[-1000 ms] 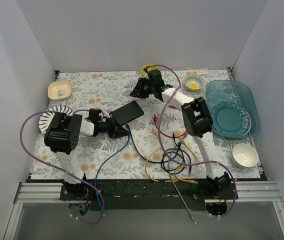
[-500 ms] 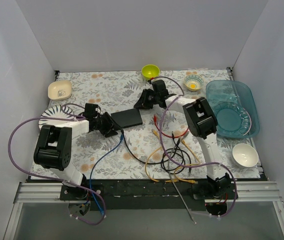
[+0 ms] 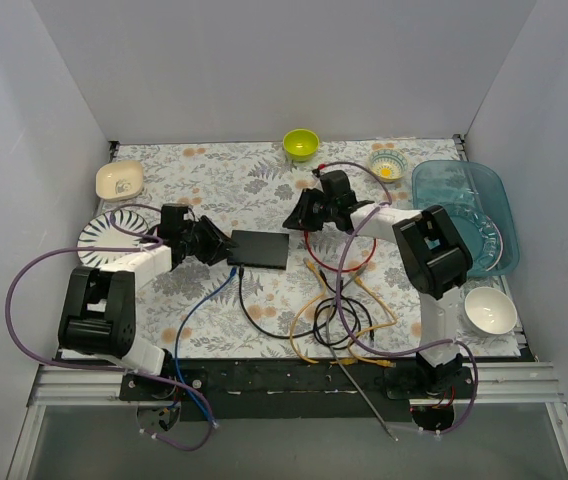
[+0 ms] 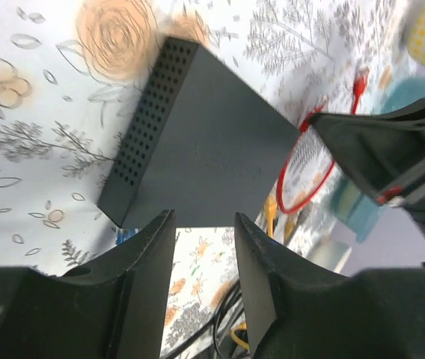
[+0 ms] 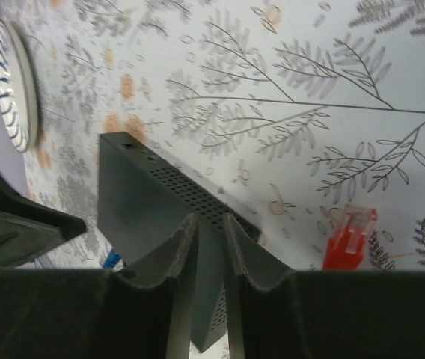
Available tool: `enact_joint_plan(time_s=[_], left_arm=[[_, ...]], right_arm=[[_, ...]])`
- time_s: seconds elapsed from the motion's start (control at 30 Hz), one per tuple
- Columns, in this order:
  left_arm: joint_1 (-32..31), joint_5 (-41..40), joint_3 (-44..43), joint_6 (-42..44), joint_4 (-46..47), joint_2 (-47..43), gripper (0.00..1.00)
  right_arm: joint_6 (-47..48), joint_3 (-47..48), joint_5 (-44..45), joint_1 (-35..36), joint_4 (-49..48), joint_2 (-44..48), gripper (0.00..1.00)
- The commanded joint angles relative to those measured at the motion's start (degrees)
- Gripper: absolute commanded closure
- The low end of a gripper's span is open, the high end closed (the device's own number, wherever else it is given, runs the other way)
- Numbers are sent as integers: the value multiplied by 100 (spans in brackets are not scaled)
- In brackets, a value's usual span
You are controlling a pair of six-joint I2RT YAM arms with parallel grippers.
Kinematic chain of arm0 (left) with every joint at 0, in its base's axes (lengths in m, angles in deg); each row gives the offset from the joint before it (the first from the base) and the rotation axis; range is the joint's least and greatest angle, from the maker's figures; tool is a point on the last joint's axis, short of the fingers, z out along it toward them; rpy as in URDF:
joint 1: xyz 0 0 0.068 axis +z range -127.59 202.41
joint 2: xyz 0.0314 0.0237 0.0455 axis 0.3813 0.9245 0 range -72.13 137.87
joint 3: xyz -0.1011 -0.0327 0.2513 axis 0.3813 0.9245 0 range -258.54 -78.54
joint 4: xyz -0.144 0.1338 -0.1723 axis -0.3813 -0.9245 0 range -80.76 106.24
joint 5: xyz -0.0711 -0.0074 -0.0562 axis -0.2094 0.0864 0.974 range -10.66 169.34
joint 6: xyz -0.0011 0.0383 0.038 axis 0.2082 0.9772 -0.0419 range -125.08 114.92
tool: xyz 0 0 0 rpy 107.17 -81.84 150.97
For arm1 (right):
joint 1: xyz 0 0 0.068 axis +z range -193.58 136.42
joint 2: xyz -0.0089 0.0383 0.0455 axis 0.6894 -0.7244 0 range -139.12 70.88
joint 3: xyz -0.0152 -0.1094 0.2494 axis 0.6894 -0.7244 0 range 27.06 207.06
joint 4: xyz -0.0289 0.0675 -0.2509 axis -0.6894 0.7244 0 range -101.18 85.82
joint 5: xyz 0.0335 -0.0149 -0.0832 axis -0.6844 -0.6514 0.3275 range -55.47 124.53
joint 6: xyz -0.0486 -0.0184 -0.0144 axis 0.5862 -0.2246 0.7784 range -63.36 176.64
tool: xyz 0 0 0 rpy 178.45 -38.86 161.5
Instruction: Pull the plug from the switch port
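switch flat on counter, blue plug at its edge. left gripper parted, empty. right gripper narrow just off switch corner, not clamped.

Switch is dropping from tilted to flat and sliding nearer; left gripper is staying on its left edge as that arm stretches out; right gripper is coming in to its right corner, uncovering green bowl
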Motion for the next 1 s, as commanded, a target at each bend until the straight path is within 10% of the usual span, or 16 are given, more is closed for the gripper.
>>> enact_joint_plan(time_s=[0.0,0.6,0.97], left_arm=[[-10,710,347,-56,468,162,64],[60,-1020,23,-292,-673,-286,64],[113,-1628,-197,-468,-824,329,63]], right_arm=[[174,114,179,133,-207,762,73],[982,-334,-296,951,743,1036,83],[780,-1046,1014,477,989,1765,82]])
